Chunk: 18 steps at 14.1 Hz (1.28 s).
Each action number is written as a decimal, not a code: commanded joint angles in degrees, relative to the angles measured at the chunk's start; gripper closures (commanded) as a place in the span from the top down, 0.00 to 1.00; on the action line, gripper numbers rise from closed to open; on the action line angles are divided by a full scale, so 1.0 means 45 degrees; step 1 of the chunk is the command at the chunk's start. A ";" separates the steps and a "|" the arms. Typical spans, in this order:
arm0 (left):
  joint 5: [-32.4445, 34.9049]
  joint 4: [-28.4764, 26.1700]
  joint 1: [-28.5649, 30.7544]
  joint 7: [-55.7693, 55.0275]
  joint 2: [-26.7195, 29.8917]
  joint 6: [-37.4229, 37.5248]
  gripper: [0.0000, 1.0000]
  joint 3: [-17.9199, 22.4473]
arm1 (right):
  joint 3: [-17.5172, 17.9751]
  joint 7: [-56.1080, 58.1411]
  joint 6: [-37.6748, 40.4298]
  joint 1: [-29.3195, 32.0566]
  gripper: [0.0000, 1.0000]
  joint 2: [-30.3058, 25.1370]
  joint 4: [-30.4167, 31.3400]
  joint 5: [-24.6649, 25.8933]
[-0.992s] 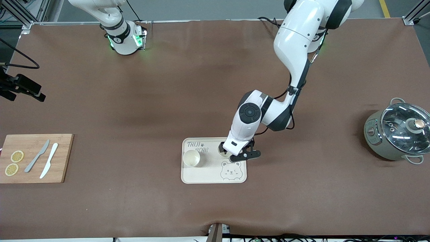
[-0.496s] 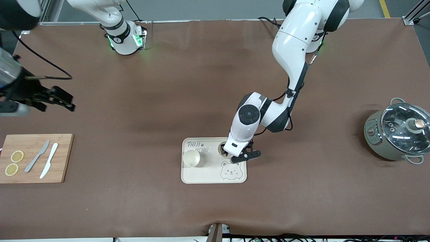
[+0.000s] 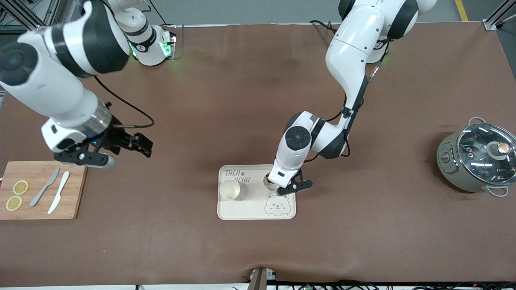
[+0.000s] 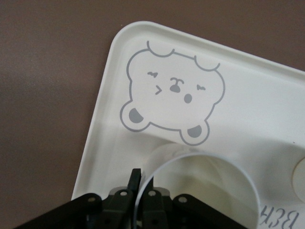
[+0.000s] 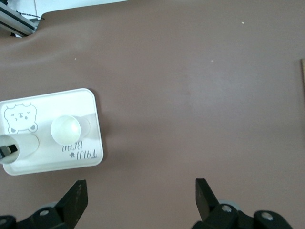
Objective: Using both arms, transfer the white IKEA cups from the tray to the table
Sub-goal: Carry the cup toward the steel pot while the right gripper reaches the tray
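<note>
Two white IKEA cups stand on the bear-printed tray (image 3: pixel 254 204) near the middle of the table. One cup (image 3: pixel 229 189) stands free at the tray's end toward the right arm; it also shows in the right wrist view (image 5: pixel 65 129). The other cup (image 3: pixel 267 180) stands farther from the front camera, above the bear drawing. My left gripper (image 3: pixel 282 186) is shut on its rim, one finger inside the wall and one outside (image 4: pixel 141 183). The cup's inside (image 4: pixel 214 188) shows beside the fingers. My right gripper (image 3: pixel 125 155) hangs open over bare table beside the cutting board, with nothing between its fingers (image 5: pixel 140 198).
A wooden cutting board (image 3: pixel 76 189) with two lemon slices and two knives lies at the right arm's end of the table. A grey-green pot with a glass lid (image 3: pixel 477 161) stands at the left arm's end.
My left gripper has shut on the cup's rim. The right arm has swung into view from its end of the table, toward the tray.
</note>
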<state>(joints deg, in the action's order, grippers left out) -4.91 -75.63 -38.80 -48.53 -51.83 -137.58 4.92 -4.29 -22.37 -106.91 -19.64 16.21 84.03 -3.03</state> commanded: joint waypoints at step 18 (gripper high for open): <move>0.0212 -1.0276 0.4966 1.1129 1.0812 0.2394 0.00 0.0058 | -0.0122 -0.3096 -0.5187 -0.2254 1.00 0.5166 -0.0489 -0.0420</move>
<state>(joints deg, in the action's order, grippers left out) -4.81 -113.53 -18.49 -2.41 -7.82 -121.81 6.03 -4.29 -35.40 -129.76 -28.73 37.80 83.48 -4.50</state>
